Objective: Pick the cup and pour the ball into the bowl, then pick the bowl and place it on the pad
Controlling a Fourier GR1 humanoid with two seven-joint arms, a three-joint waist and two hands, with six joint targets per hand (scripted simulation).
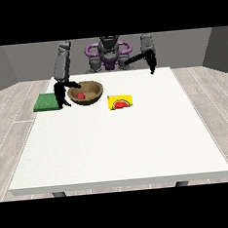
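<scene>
Hand at the view's left is open at the brown wooden bowl's rim.

Its fingers point down beside the bowl's left edge, thumb over the rim; a red ball lies inside. The flat green pad sits beside it at the white table's left edge. A yellow cup lies tipped nearby. The hand at the view's right hangs above the far edge, fingers straight.

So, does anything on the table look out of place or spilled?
One thing: the yellow cup lies on its side, apart from the brown wooden bowl. Nothing is spilled; the red ball sits inside the bowl.
</scene>
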